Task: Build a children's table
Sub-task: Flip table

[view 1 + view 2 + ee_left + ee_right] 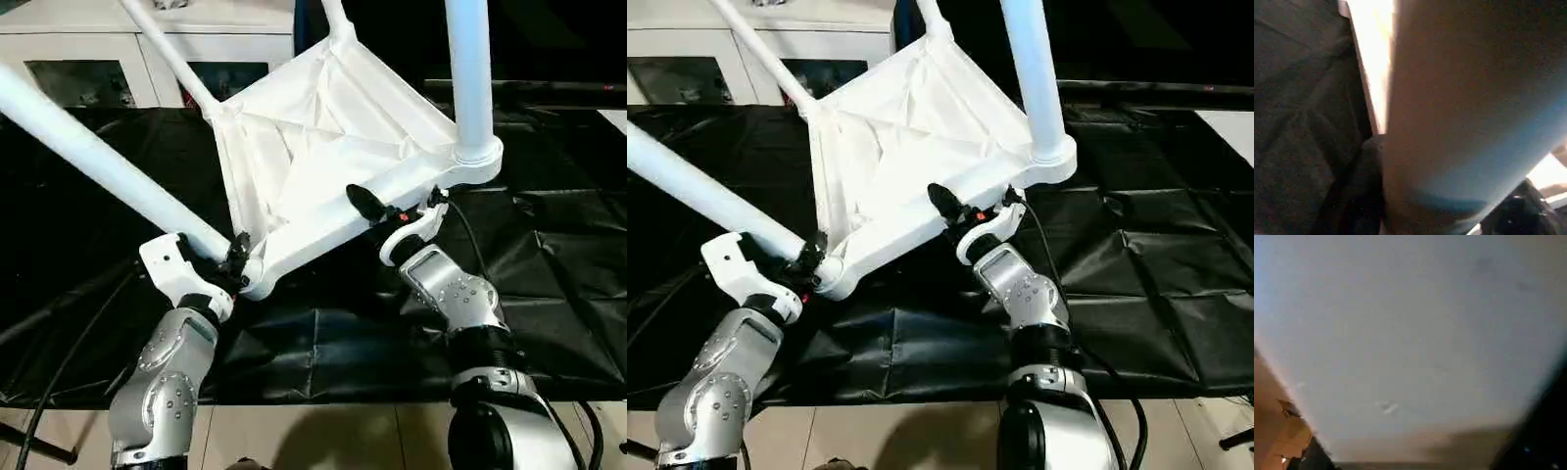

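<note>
Four legs fitted in the corner sockets of the table top [333,147], which is held tilted above the black sheet [549,294], underside toward the camera. Left gripper [227,262]: clenched on the near-left leg [108,166] just at its socket. Right gripper [392,211]: fingers astride the top's near edge; grip unclear. Step, by judgement: assembly done, turning upright. Next: right gripper closes on the edge, left lets go of the leg.

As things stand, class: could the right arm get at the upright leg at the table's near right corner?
Probably yes. The right tool sits at the tabletop's near edge, just beside that leg's socket, and nothing stands between them. The left tool is busy at the other corner.
</note>
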